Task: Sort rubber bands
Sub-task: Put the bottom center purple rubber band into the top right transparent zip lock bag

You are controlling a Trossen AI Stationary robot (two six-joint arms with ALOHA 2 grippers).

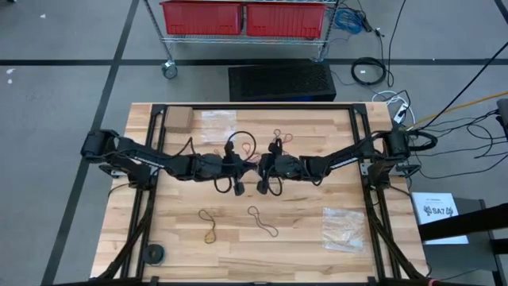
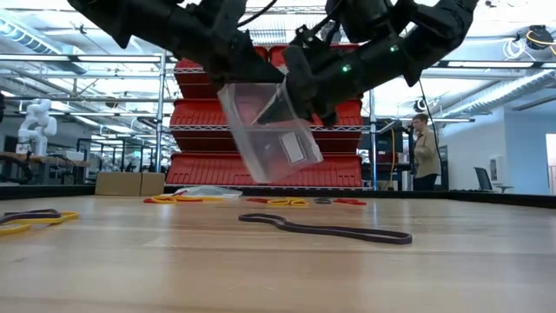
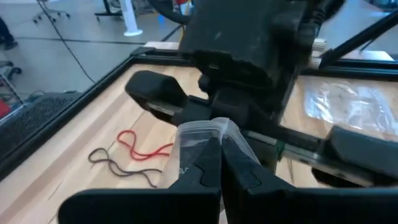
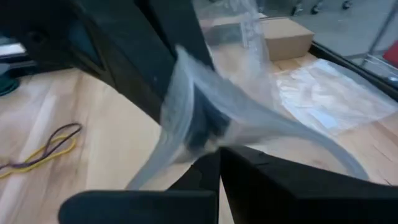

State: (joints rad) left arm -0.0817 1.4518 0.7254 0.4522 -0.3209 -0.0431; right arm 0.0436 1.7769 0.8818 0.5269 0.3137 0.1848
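Both pincers, left pincer (image 3: 221, 163) and right pincer (image 4: 219, 163), clamped on clear bag (image 2: 269, 130); rubber bands (image 2: 326, 229) floppy, light (pinch one strand off surface (image 1: 302, 246)).

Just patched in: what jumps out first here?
Both arms meet mid-table, the left gripper and right gripper shut on one clear plastic bag held in the air. Rubber bands lie scattered on the table around them.
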